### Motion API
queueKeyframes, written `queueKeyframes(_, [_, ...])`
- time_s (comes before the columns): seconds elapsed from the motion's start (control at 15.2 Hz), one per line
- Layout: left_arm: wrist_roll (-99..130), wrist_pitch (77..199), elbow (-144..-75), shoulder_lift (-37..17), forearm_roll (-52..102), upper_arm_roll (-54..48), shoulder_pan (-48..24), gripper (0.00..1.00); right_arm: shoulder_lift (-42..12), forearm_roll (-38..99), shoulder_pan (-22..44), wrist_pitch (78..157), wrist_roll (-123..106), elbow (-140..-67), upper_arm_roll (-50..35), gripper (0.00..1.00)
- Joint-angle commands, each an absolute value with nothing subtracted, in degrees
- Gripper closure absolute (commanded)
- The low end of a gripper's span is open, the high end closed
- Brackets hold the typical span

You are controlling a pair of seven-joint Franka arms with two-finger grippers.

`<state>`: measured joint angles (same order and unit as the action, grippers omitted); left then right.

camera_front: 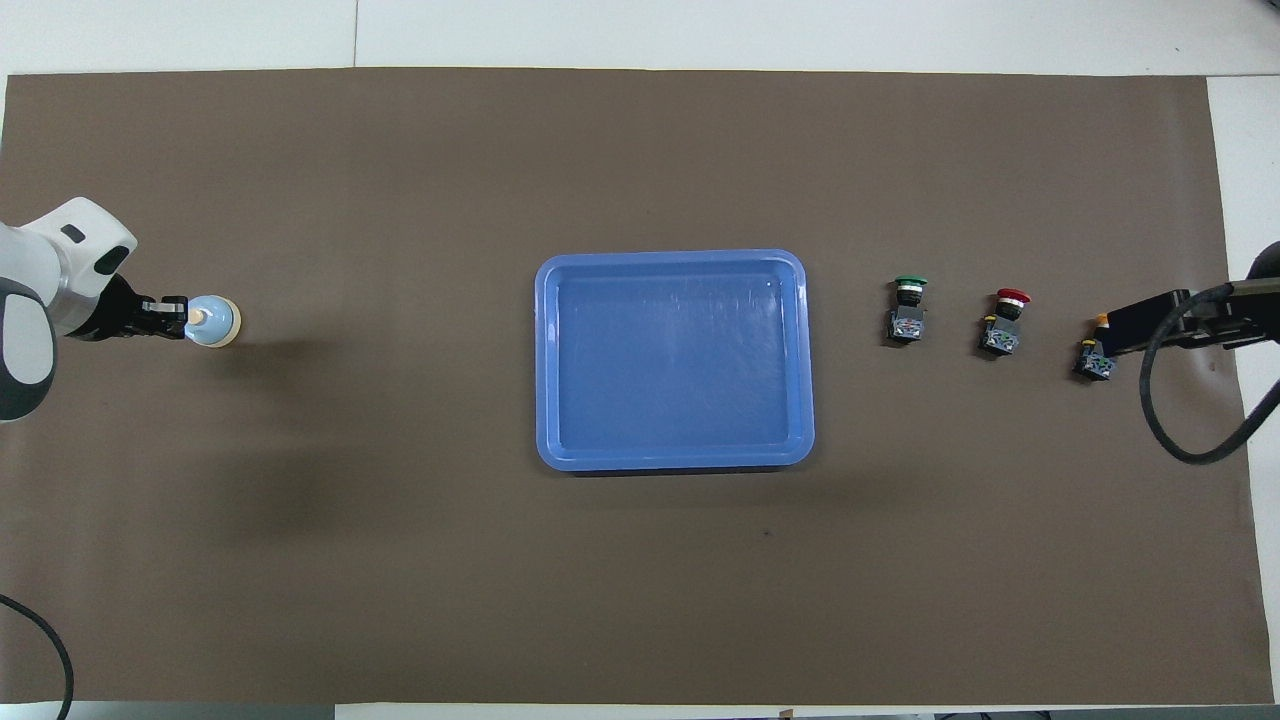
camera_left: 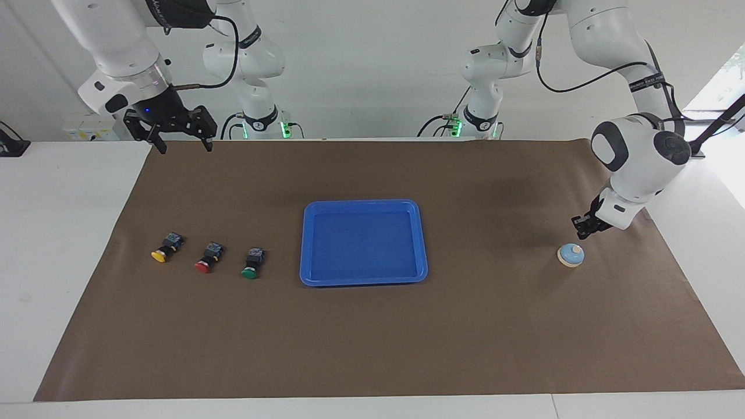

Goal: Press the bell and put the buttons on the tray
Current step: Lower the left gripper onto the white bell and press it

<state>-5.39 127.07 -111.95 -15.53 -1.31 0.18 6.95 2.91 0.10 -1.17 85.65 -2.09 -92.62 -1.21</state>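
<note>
Hanging low at the right of the facing frame, the left gripper (camera_left: 584, 226) was clenched with nothing in it, its tip just above the light-blue bell (camera_left: 570, 255) but not visibly touching the knob. From overhead the same gripper (camera_front: 170, 318) overlapped the bell's (camera_front: 210, 321) edge at the left of the frame, its arm cut off by the border. The right gripper (camera_left: 178, 131) waited, fingers spread, in the upper left of the facing frame; overhead it hid most of the yellow button (camera_front: 1096, 360). The red button (camera_left: 208, 258) and green button (camera_left: 252, 263) lay beside it on the brown mat (camera_left: 372, 337). The blue tray (camera_left: 363, 277) sat at centre.
</note>
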Motion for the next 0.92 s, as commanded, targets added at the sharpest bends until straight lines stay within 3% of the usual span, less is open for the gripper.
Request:
queueKeyframes(0.0, [-5.71,129.90,-112.58,-16.69,-1.76,0.53,6.59,1.00,3.60,1.32,-2.02,85.17,-3.08,-93.16,-1.49,0.00])
queueKeyframes(0.2, [-5.71,127.28,-111.54,-16.70,-1.76,0.53,6.59,1.00,3.60,1.32,-2.02,85.17,-3.08,-93.16,-1.49,0.00])
queueKeyframes(0.26, [-5.54,124.22,-109.79,-16.35,-1.76,0.44,6.24,0.86,3.69,1.32,-2.02,85.08,-3.08,-93.16,-1.49,0.00])
queueKeyframes(0.33, [-5.45,119.93,-107.51,-15.83,-1.76,0.44,5.11,0.50,3.60,1.32,-2.02,85.17,-3.08,-93.16,-1.49,0.00])
queueKeyframes(0.4, [-5.36,115.62,-105.40,-14.34,-1.76,0.44,4.40,0.19,3.69,1.32,-2.02,85.17,-3.08,-93.16,-1.49,0.00])
queueKeyframes(0.46, [-5.27,111.92,-103.99,-12.85,-1.76,0.35,3.96,0.00,3.69,1.32,-2.02,85.17,-3.08,-93.16,-1.49,0.00])
queueKeyframes(0.86, [-2.72,94.33,-101.43,-1.77,-1.23,-0.09,0.97,0.00,3.69,1.32,-2.02,85.08,-3.08,-93.16,-1.49,0.00])
